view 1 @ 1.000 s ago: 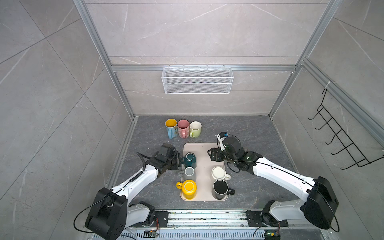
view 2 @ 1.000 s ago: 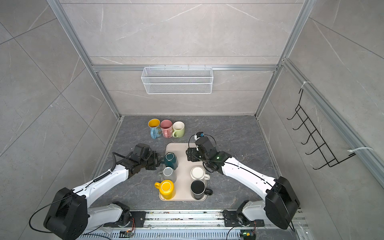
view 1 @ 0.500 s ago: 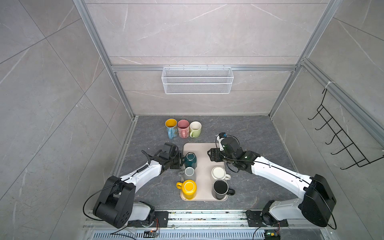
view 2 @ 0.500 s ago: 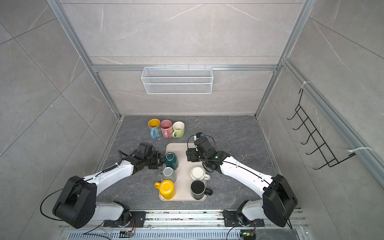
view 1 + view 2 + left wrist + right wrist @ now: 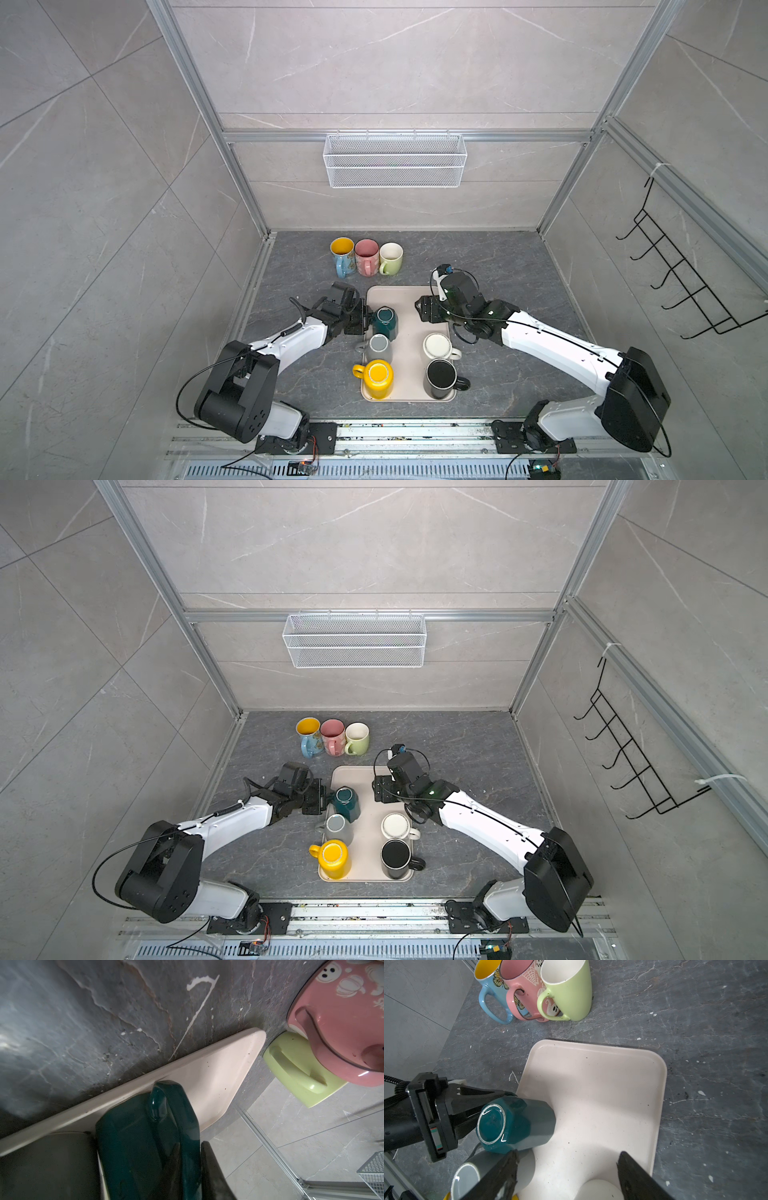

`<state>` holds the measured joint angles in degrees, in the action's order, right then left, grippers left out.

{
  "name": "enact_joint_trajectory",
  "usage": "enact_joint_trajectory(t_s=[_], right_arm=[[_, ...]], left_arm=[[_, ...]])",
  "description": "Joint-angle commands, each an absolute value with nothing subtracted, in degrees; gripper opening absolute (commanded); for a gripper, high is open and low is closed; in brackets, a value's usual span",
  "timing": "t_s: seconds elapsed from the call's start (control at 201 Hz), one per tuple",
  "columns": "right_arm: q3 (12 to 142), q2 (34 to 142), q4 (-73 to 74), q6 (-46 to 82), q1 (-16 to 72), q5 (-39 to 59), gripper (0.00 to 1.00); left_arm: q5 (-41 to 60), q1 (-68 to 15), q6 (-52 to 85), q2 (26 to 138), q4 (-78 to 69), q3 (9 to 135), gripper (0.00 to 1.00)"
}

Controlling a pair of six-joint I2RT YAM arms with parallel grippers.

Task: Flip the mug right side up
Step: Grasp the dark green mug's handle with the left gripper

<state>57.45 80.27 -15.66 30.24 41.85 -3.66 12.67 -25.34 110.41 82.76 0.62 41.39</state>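
A dark teal mug (image 5: 384,322) stands bottom up and slightly tilted at the left edge of the beige tray (image 5: 409,297). Its ringed base (image 5: 491,1124) faces upward in the right wrist view. My left gripper (image 5: 366,319) reaches in from the left and is shut on the mug's handle (image 5: 158,1101), with a dark finger (image 5: 209,1167) pressed against each side of it. My right gripper (image 5: 566,1176) hangs open over the tray's far half, to the right of the teal mug, and holds nothing.
On the tray's near half stand a grey mug (image 5: 379,348), a yellow mug (image 5: 376,377), a white mug (image 5: 437,345) and a black mug (image 5: 440,376). Behind the tray three upright mugs stand in a row: blue (image 5: 343,257), pink (image 5: 366,257), green (image 5: 390,258).
My left gripper's jaws have closed on the teal mug's handle and the left arm has shifted slightly. The right arm has hardly moved.
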Motion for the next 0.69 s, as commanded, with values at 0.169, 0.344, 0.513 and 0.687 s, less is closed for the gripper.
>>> enact_joint_trajectory(t_s=[0.169,0.344,0.513,0.687], right_arm=[[59.35,80.61,-17.77,29.24,41.66,-5.69,0.77],[59.24,80.16,-18.45,29.18,41.66,-6.59,0.77],[59.1,79.81,-18.72,29.2,41.62,-6.68,0.77],[58.89,79.72,-19.06,29.26,41.66,-6.59,0.77]], left_arm=[[15.38,-24.52,110.42,87.89,-4.77,43.31,0.07],[15.36,-23.86,108.64,90.15,-8.76,44.94,0.0],[13.99,-23.73,103.64,90.19,-16.6,45.04,0.0],[12.26,-23.73,96.35,87.58,-19.04,45.59,0.0]])
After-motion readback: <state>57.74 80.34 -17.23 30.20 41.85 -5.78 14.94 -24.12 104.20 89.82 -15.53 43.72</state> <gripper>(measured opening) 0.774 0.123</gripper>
